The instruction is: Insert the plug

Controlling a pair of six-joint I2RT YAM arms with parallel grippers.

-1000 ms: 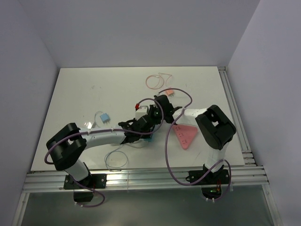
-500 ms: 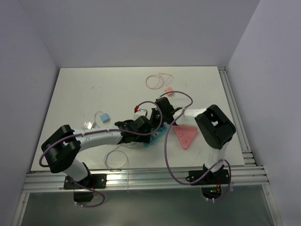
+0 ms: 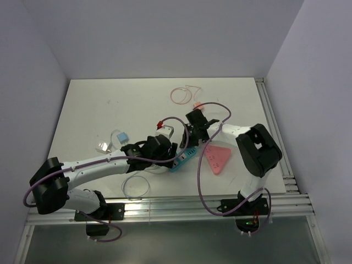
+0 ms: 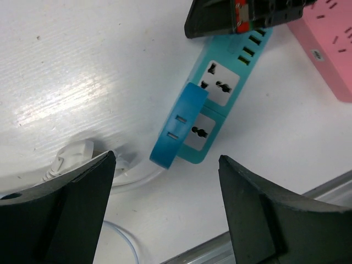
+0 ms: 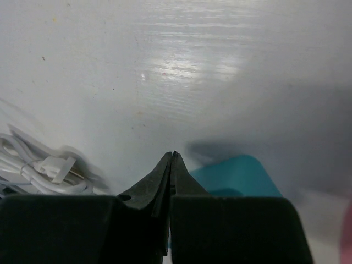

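Observation:
A blue plug stands in a socket of the teal power strip, and its white cable trails off to the left. My left gripper is open, hovering just short of the plug with nothing between its fingers. From above, the left gripper sits beside the strip. My right gripper is shut and empty, its tip down by the strip's far end; from above the right gripper is over that end.
A pink power strip lies right of the teal one. A light blue plug, a pink plug, thin cable loops and a white cable loop lie around.
My left gripper opened and let go of the blue plug, then drew back toward the left. The teal strip now shows uncovered. The right gripper stayed shut.

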